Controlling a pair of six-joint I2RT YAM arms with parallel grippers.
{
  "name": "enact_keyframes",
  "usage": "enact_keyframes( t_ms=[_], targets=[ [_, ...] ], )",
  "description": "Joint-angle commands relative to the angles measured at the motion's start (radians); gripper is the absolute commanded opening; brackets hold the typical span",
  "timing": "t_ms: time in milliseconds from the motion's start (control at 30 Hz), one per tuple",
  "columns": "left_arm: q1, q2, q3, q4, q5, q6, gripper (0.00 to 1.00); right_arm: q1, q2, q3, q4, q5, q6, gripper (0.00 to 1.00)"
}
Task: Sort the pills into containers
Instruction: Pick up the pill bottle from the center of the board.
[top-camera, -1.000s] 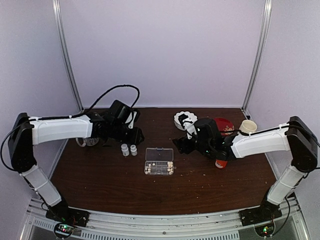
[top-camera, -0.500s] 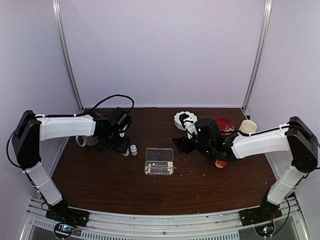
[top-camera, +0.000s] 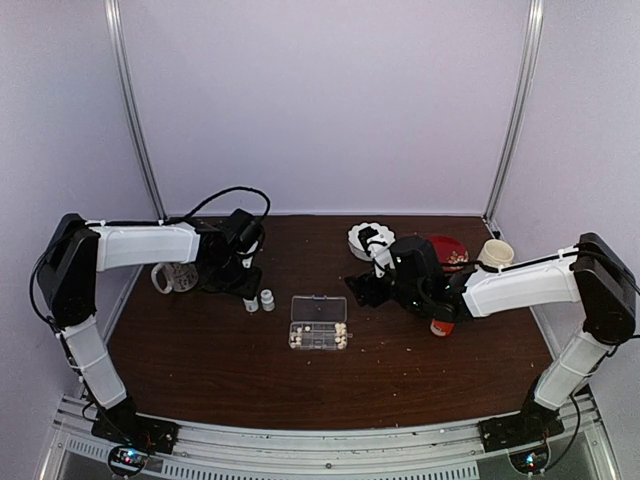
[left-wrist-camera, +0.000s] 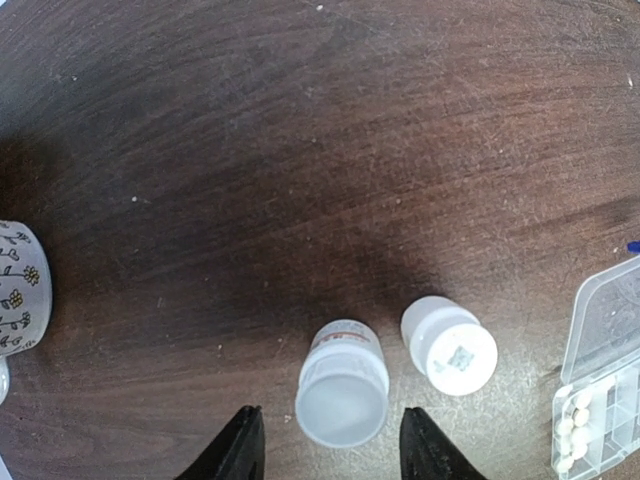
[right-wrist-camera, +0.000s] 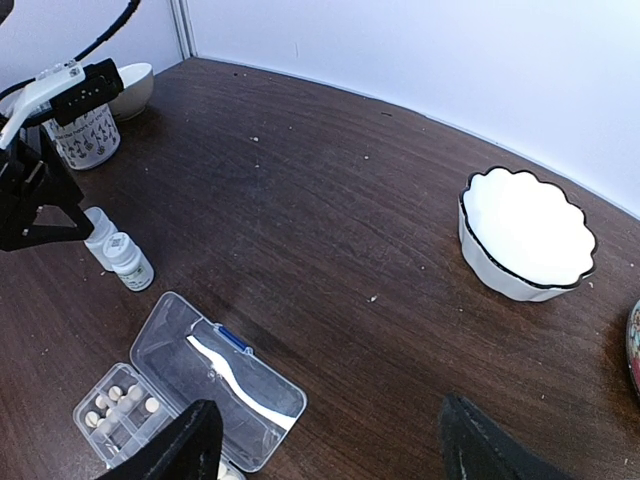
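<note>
Clear plastic compartmented pill box (top-camera: 318, 322), lid open, holds pale round pills (right-wrist-camera: 150, 404) in a few cells; sorting judged partly done. Left of it, left gripper (left-wrist-camera: 332, 452) straddles small white bottle (left-wrist-camera: 342, 385), jaws parted, not clamped. Right of it, right gripper (right-wrist-camera: 330, 450) hangs wide, empty.

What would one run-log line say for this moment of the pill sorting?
left fingers: open, astride plain-capped white bottle, not touching | right fingers: open, hovering over table | pill organizer: lid open, pills in some compartments
</note>
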Motion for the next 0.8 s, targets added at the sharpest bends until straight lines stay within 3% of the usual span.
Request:
enact_keyframes(
  t_ms=[0,233,533,767],
  targets=[
    [0.014,0.025,0.043,0.015,0.032,0.025,0.49,0.006,-0.011,0.010,-0.003,0.018,-0.006,0.77],
    [0.021,0.055,0.066,0.009,0.041,0.028,0.44,0.006,-0.010,0.013,-0.009,0.020,-0.008,0.77],
    [0.022,0.074,0.069,0.004,0.050,0.032,0.45,0.006,-0.008,0.016,-0.013,0.025,-0.010,0.77],
    [0.023,0.081,0.072,-0.003,0.044,0.032,0.32,0.006,-0.008,0.017,-0.012,0.027,-0.010,0.77]
  ],
)
